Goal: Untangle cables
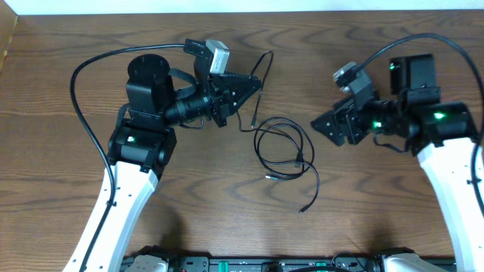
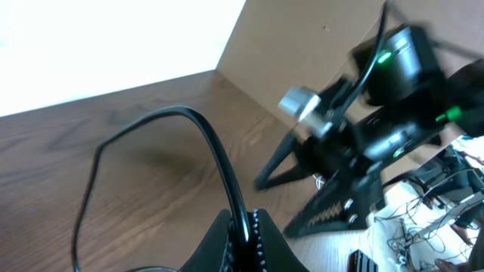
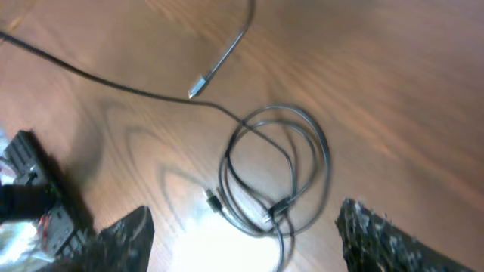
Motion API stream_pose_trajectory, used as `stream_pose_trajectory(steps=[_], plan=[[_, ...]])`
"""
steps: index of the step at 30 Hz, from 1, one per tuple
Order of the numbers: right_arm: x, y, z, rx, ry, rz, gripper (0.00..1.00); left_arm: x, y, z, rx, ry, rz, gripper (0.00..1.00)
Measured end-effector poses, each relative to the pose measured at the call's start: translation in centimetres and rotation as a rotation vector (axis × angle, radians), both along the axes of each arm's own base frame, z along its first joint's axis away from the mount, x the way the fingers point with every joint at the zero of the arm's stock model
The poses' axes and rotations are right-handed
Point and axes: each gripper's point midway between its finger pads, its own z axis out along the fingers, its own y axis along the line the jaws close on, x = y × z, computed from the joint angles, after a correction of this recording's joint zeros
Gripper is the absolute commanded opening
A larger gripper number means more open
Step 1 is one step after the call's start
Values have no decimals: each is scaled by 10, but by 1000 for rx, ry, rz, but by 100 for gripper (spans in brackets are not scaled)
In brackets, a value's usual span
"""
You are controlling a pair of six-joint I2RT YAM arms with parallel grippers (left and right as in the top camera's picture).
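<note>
Overhead: left gripper (image 1: 253, 83) sat up-left of the cables (image 1: 283, 147), jaws pinched fully closed on one black cord (image 2: 221, 162) running out of them. It was probably anchoring that strand so the other arm could pull against it. Cables lay as a loose loop on the tabletop (image 1: 363, 227), plug ends (image 1: 301, 209) trailing just below. Right gripper (image 1: 324, 125) was just right of the cables, jaws spread wide with nothing in them, apparently lined up to take a strand. Loops were not yet separated.
</note>
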Motion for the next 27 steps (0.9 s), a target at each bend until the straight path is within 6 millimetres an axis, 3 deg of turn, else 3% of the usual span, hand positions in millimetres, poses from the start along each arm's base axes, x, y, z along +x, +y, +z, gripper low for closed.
stream_pose_trajectory(steps=[5,15,22,27], plan=[[-15,36,-37,78,-26,158,74,0,0,0,-9,21,3,8],[-31,110,-67,100,-114,326,75,-1,0,0,-21,48,7,8],[-24,141,-95,91,-111,354,74,-1,0,1,-29,65,11,8],[-12,157,-96,121,-165,356,73,-1,0,1,-33,74,12,8]])
